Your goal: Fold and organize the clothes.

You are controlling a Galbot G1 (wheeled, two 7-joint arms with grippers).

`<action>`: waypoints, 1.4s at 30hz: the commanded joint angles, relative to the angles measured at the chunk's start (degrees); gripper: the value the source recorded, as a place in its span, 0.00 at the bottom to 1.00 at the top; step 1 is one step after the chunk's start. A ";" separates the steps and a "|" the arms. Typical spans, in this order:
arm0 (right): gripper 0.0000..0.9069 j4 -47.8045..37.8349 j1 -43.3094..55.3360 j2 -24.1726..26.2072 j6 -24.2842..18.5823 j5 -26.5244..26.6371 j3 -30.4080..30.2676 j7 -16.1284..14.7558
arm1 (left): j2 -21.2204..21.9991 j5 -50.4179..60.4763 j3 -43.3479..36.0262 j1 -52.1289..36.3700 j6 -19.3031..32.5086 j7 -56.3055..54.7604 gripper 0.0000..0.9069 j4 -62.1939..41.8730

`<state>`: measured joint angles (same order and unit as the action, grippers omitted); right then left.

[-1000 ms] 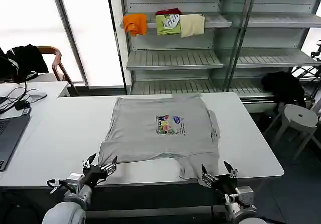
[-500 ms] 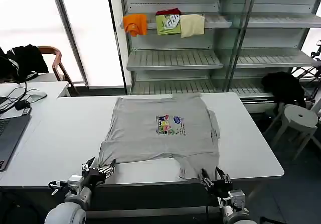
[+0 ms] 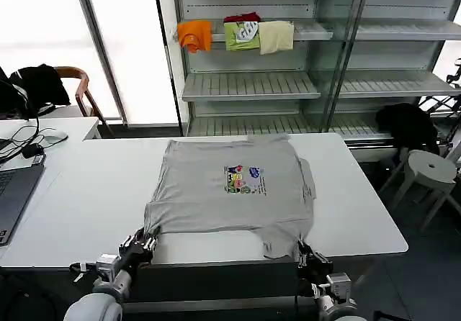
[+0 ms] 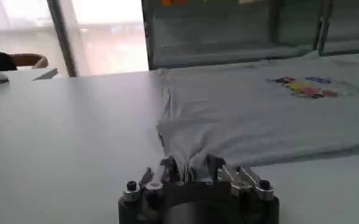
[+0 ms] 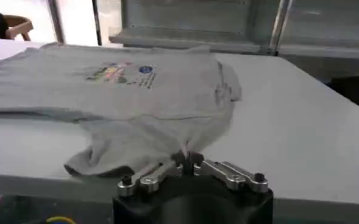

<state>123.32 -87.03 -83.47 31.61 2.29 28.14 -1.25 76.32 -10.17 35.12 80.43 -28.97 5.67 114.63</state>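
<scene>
T-shirt: We saw the light grey T-shirt (image 3: 234, 188) spread flat, chest print (image 3: 243, 178) up, across the middle of the white table (image 3: 79, 191), its near side edge towards the lower part of the head frame.
Near side edge: It lay uneven; the left corner was drawn to a point, and a rumpled flap (image 3: 277, 243) sat at the lower right by the table's front edge.
Left gripper: At the lower left of the head frame, our left gripper (image 3: 142, 243) had its fingers closed on the shirt's near left corner; in the left wrist view the fabric (image 4: 185, 164) bunched up between the fingers of the left gripper (image 4: 189, 168).
Right gripper: At the lower right of the head frame, our right gripper (image 3: 305, 252) was pinched on the near right edge of the shirt; in the right wrist view the cloth (image 5: 167, 137) narrowed into the closed tips of the right gripper (image 5: 188, 159).
Shelving: Behind the table, at the upper centre, orange, green and cream folded garments (image 3: 236, 34) hung over a metal shelf (image 3: 248, 86).
Left edge of frame: A laptop (image 3: 14, 195) rested on the neighbouring desk.
</scene>
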 commanded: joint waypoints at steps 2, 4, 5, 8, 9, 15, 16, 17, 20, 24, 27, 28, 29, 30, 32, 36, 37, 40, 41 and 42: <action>0.00 0.28 0.31 -0.07 -1.60 1.07 0.29 0.38 | 0.03 -1.72 0.29 -0.56 0.31 1.17 0.01 1.68; 0.00 0.69 1.08 -0.34 -2.63 1.95 0.62 0.69 | 0.18 -2.89 0.42 -1.35 0.39 1.25 0.01 2.38; 0.00 0.81 1.68 -0.56 -2.91 2.21 0.77 0.79 | 0.31 -3.54 0.50 -1.95 0.37 1.47 0.01 2.61; 0.00 0.31 4.47 -1.37 -3.50 2.23 0.99 0.95 | 0.72 -4.48 0.51 -4.44 0.01 2.08 0.01 1.83; 0.00 -0.19 5.73 -1.65 -3.45 2.32 0.99 1.03 | 0.81 -4.64 0.48 -5.44 -0.08 2.60 0.01 1.42; 0.00 -3.43 15.16 -2.87 -2.40 5.70 0.44 2.23 | 1.20 -10.11 0.64 -10.92 -2.68 3.56 0.01 0.43; 0.00 -4.04 16.75 -2.95 -2.13 6.09 0.16 2.45 | 1.43 -10.59 0.72 -11.71 -2.96 3.50 0.00 -0.23; 0.00 -4.56 18.06 -3.00 -1.90 6.26 -0.06 2.62 | 1.70 -11.09 0.83 -12.97 -3.32 3.34 0.01 -0.84; 0.00 -6.79 21.77 -3.28 -1.27 6.93 -0.60 3.23 | 2.65 -13.73 1.23 -16.14 -4.06 2.08 0.01 -3.12; 0.00 -11.53 27.49 -3.45 -0.72 7.35 -1.12 3.59 | 2.76 -15.84 0.64 -19.80 -4.08 0.34 0.01 -6.19; 0.00 -15.43 31.96 -3.51 -0.59 7.65 -1.37 3.67 | 3.05 -15.65 0.23 -22.16 -4.09 -0.14 0.01 -8.39; 0.00 -16.69 33.03 -3.57 -0.54 7.74 -1.38 3.63 | 3.08 -15.64 0.12 -22.85 -4.09 -0.39 0.01 -8.92; 0.00 -18.02 34.42 -3.59 -0.48 7.80 -1.42 3.68 | 3.18 -15.47 -0.01 -23.38 -4.09 -0.45 0.01 -9.91; 0.00 -19.26 35.99 -3.57 -0.49 7.74 -1.45 3.68 | 3.22 -15.15 -0.09 -24.10 -4.07 -0.46 0.01 -10.55; 0.00 -22.36 38.48 -3.44 -0.46 7.67 -1.61 3.48 | 3.33 -14.77 -0.24 -25.28 -4.04 -0.43 0.01 -12.60; 0.00 -27.73 42.50 -3.31 -0.34 7.50 -1.94 2.81 | 3.71 -12.41 -0.30 -27.22 -3.24 -0.28 0.01 -16.65; 0.00 -28.30 42.96 -3.30 -0.34 7.39 -1.98 2.75 | 3.71 -12.17 -0.33 -27.39 -2.98 -0.26 0.01 -17.13; 0.00 -30.32 43.82 -3.35 -0.36 6.53 -2.00 2.19 | 3.67 -10.94 -0.52 -28.09 -2.22 -0.15 0.01 -19.22; 0.00 -31.15 44.04 -3.44 -0.50 6.16 -1.93 2.01 | 3.68 -10.61 -0.53 -28.28 -2.01 -0.12 0.01 -19.79; 0.00 -31.80 44.13 -3.55 -0.60 5.87 -1.82 1.86 | 3.71 -10.12 -0.60 -28.46 -1.68 -0.08 0.01 -20.60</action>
<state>99.40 -49.69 -87.02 31.03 8.58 26.46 0.90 79.82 -22.04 34.74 56.95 -31.76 5.90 102.33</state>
